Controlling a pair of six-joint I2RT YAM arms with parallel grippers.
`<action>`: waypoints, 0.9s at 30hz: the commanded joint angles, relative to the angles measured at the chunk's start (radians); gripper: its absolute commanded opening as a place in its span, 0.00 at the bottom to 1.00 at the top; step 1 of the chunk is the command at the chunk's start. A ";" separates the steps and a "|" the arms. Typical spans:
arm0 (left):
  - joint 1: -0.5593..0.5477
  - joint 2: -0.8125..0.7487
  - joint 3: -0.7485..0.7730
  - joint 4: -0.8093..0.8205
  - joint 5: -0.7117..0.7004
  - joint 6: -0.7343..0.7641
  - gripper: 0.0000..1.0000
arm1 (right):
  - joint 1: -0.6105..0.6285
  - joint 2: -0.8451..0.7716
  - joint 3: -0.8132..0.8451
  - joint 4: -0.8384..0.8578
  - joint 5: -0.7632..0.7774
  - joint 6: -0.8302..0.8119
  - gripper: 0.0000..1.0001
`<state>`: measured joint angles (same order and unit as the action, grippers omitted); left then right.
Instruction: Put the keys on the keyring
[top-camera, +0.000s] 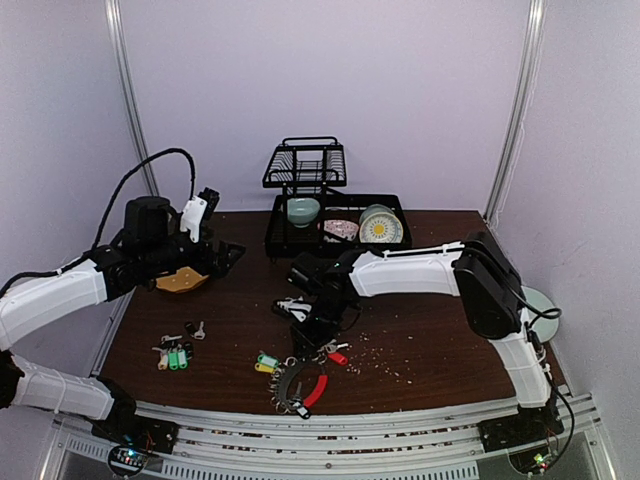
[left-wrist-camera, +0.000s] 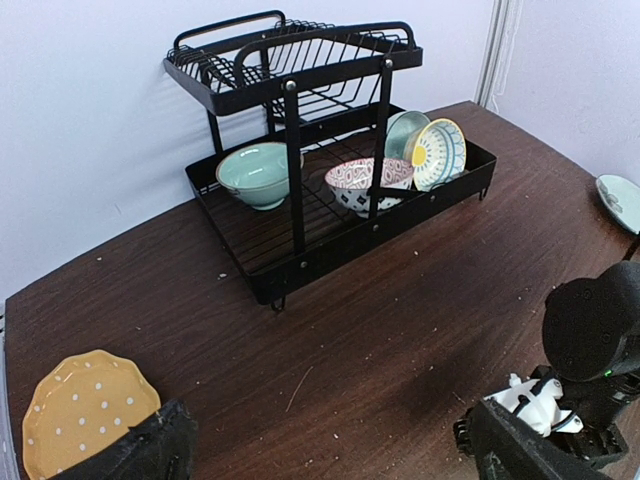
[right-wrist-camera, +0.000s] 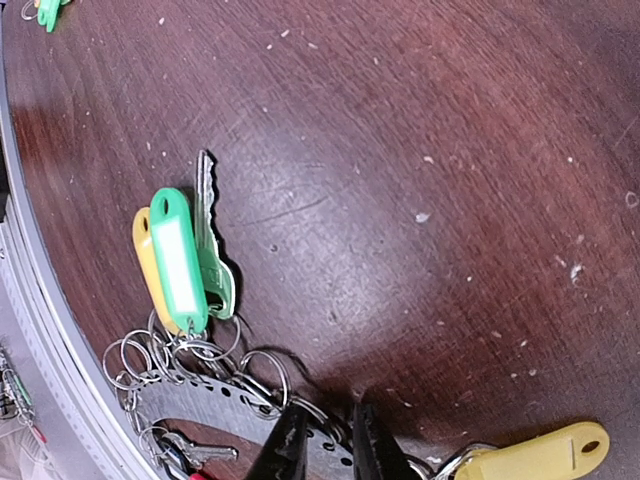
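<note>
The keyring (top-camera: 298, 385), a big metal ring with a red arc, lies near the table's front edge. In the right wrist view its perforated band (right-wrist-camera: 200, 400) carries several split rings, a green-tagged key (right-wrist-camera: 178, 260) and a yellow tag (right-wrist-camera: 147, 265). My right gripper (right-wrist-camera: 332, 452) (top-camera: 312, 335) points down with its fingers (right-wrist-camera: 290, 450) close together on that band. Another yellow tag (right-wrist-camera: 535, 455) lies just right of it. Loose keys (top-camera: 175, 352) with green tags sit at the front left. My left gripper (left-wrist-camera: 335, 460) (top-camera: 215, 240) hovers wide open and holds nothing, far from the keys.
A black two-tier dish rack (top-camera: 330, 215) (left-wrist-camera: 300, 200) holding bowls stands at the back. A yellow dotted plate (top-camera: 182, 280) (left-wrist-camera: 80, 410) lies under my left gripper. A pale green plate (top-camera: 540, 300) sits at the right edge. Crumbs dot the dark wood.
</note>
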<state>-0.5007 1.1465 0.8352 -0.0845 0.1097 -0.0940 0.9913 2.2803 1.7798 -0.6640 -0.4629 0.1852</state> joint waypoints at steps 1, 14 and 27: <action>0.007 0.006 0.011 0.017 0.007 0.012 0.98 | 0.009 0.033 0.007 -0.012 -0.002 -0.006 0.18; 0.011 0.007 0.010 0.018 0.011 0.011 0.98 | 0.011 -0.098 0.004 -0.009 0.089 -0.022 0.00; 0.017 -0.062 -0.052 0.172 0.299 0.026 0.93 | 0.017 -0.434 -0.237 0.376 0.181 0.045 0.00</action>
<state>-0.4896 1.1389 0.8211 -0.0502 0.2207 -0.0906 1.0023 1.9274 1.5875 -0.4473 -0.3195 0.1989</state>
